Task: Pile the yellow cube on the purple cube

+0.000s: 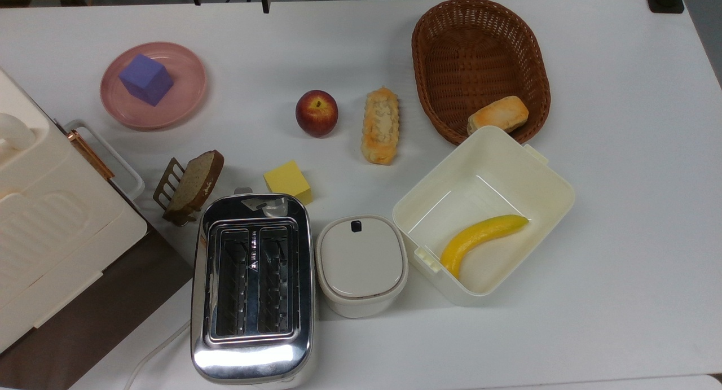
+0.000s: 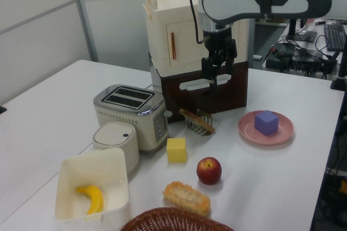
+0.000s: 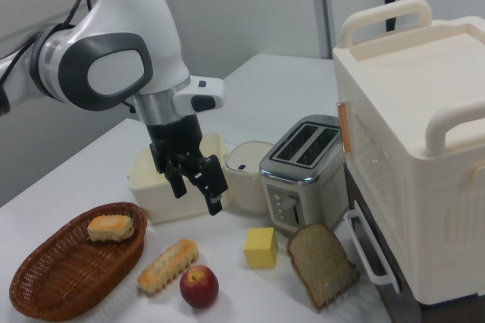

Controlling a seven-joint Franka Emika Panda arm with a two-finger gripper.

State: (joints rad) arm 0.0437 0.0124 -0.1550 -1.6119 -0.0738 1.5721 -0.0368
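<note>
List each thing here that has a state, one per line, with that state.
Gripper: open, empty, above the table.
Yellow cube: on the table, beside the toaster.
Purple cube: on the pink plate, nothing on it.
Toaster: slots empty.
Round container: lid on.
Square tub: open, holds a banana.

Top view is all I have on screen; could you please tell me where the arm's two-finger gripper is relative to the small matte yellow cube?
Observer: In the right view, the two-finger gripper hangs in the air, higher than the small matte yellow cube and toward the right view's left of it, not touching it.
Operator: Thank you. Are its fingers open?
Observer: Yes, the fingers stand apart with nothing between them.
</note>
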